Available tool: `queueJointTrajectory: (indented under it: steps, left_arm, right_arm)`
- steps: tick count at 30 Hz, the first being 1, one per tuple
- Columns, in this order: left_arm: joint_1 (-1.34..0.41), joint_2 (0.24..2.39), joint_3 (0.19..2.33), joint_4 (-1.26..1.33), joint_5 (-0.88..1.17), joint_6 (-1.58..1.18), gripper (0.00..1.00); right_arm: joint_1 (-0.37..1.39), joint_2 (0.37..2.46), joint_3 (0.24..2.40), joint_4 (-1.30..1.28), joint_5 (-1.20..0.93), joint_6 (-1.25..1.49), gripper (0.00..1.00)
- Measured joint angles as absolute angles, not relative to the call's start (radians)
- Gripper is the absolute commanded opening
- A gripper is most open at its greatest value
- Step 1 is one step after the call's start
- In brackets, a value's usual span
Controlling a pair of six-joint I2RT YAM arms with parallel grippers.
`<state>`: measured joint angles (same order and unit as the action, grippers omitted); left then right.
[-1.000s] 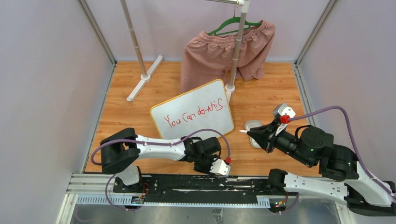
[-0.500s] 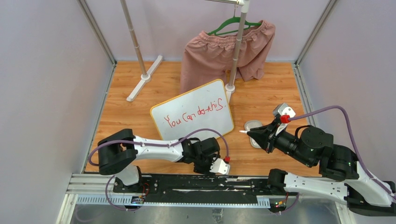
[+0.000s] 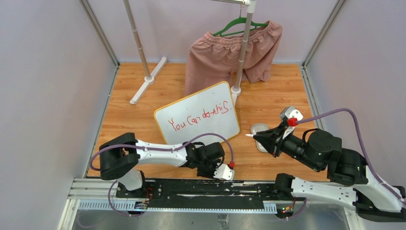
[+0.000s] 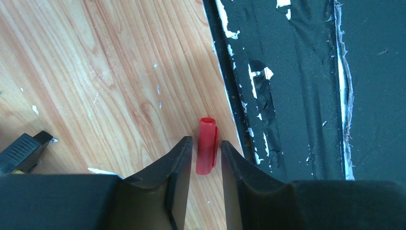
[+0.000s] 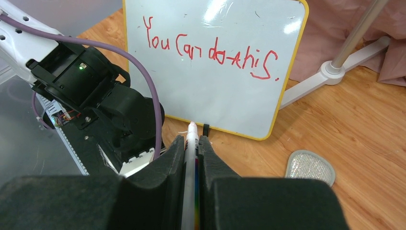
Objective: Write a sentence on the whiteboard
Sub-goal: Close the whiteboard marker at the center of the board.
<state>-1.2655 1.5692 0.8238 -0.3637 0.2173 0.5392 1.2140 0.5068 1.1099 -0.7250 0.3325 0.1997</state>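
Observation:
The whiteboard (image 3: 210,129) with a yellow frame stands tilted mid-table; it also shows in the right wrist view (image 5: 225,103). The sentence (image 3: 198,117) in red reads about "You can do this" (image 5: 210,51). My right gripper (image 3: 261,137) is shut on a white marker (image 5: 191,143), tip bare and pointing at the board's near edge, a little apart from it. My left gripper (image 4: 205,143) is open low over the wood by the black rail (image 4: 297,96). A red marker cap (image 4: 207,152) lies between its fingers with a gap on each side. In the top view the left gripper (image 3: 207,168) hides the cap.
A grey glittery pad (image 3: 260,130) lies right of the board, under my right gripper; it also shows in the right wrist view (image 5: 310,166). A clothes rack (image 3: 242,52) with pink shorts (image 3: 230,52) on a green hanger stands behind. A second rack foot (image 3: 148,79) is at the back left.
My left wrist has shifted slightly. The right arm and marker have not moved.

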Motion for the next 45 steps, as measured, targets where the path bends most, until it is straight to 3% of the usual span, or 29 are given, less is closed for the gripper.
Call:
queueJointTrajectory:
  steps: [6,10,21,33,45]
  left_arm:
    - [-1.266,1.614,0.877,-0.412,0.237,0.543,0.19]
    - [-1.266,1.625,0.891,-0.424,0.242,0.546,0.00]
    - [-1.264,1.549,0.849,-0.413,0.183,0.519,0.00]
    - [-1.252,1.148,0.711,-0.315,0.038,0.416,0.00]
    - [-1.252,0.762,0.636,-0.111,-0.086,0.278,0.00]
  right_arm:
    - [1.214,0.501,1.110,-0.726,0.332,0.210,0.00]
    - [1.214,0.497,1.110,-0.726,0.332,0.214,0.00]
    - [1.214,0.507,1.118,-0.726,0.332,0.216,0.00]
    - [1.214,0.606,1.123,-0.718,0.303,0.206,0.00]
    - [1.214,0.857,1.244,-0.703,0.125,0.139,0.00]
